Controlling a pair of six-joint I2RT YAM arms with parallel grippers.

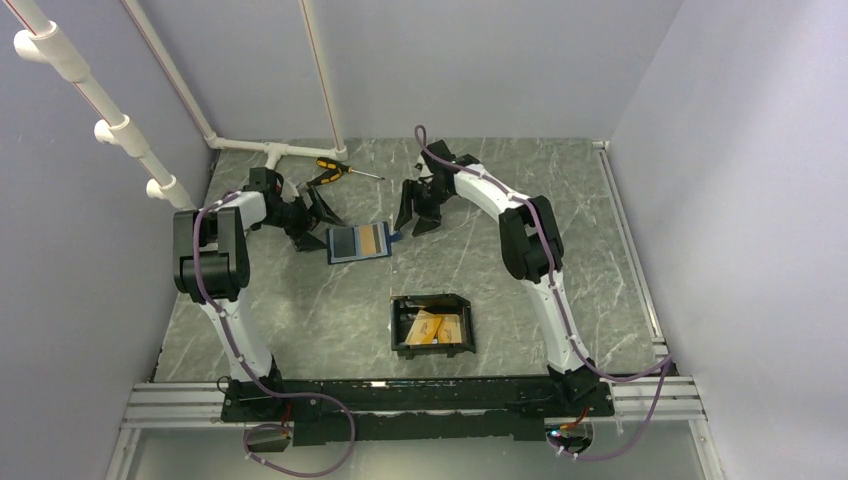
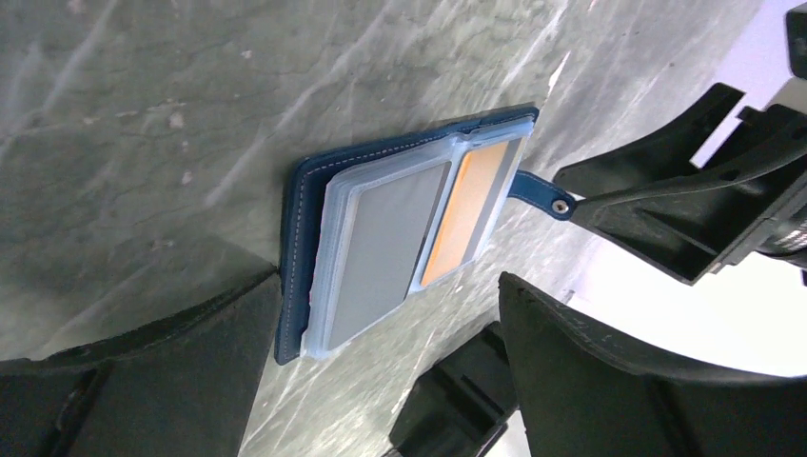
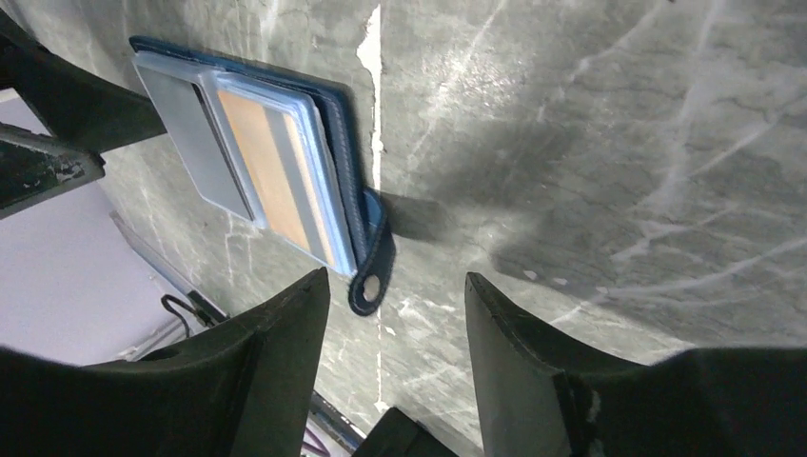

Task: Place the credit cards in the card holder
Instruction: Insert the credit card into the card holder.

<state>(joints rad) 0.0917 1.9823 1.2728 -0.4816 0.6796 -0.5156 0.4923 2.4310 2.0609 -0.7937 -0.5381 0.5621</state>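
Left pincer and right pincer both gape empty.

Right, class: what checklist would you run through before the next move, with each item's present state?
1. Left hand open, empty: ok.
2. Right hand open, empty: ok.
3. Dark blue folding wallet lying open and flat: ok.
4. Wallet emptied: not ok, a thin orange-gold card sits in its clear sleeve.
5. Shallow black rectangular tray open side up, cards inside: ok.
6. More cards under other sleeves: cannot tell.
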